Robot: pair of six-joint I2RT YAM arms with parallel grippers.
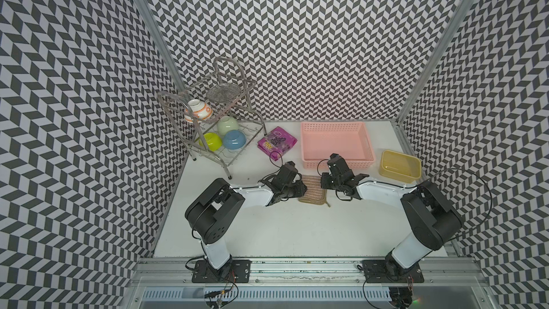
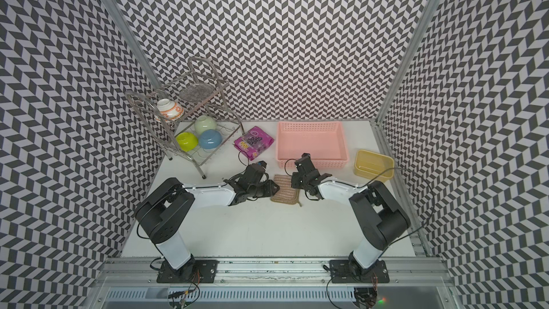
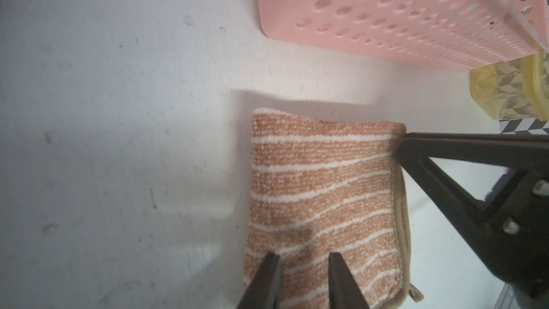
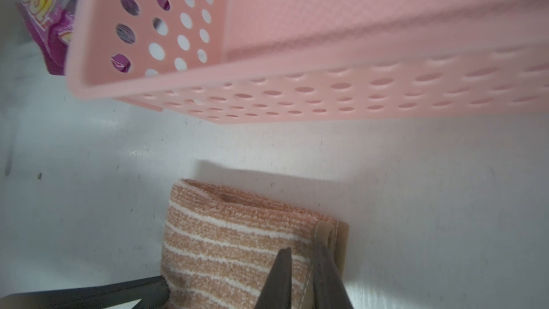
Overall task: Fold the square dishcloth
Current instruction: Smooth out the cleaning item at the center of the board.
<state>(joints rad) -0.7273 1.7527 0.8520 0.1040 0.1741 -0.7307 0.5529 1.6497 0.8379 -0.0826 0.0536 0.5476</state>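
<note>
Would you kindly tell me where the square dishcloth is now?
In both top views the square dishcloth lies folded on the table, between the left gripper and right gripper, on the robot's side of the pink basket.

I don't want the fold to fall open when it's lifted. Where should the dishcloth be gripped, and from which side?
I'd pinch the stacked brown edging of the square dishcloth low, across all layers, coming from the robot's right. The loose edges lie together there; the opposite side is a closed fold.
</note>
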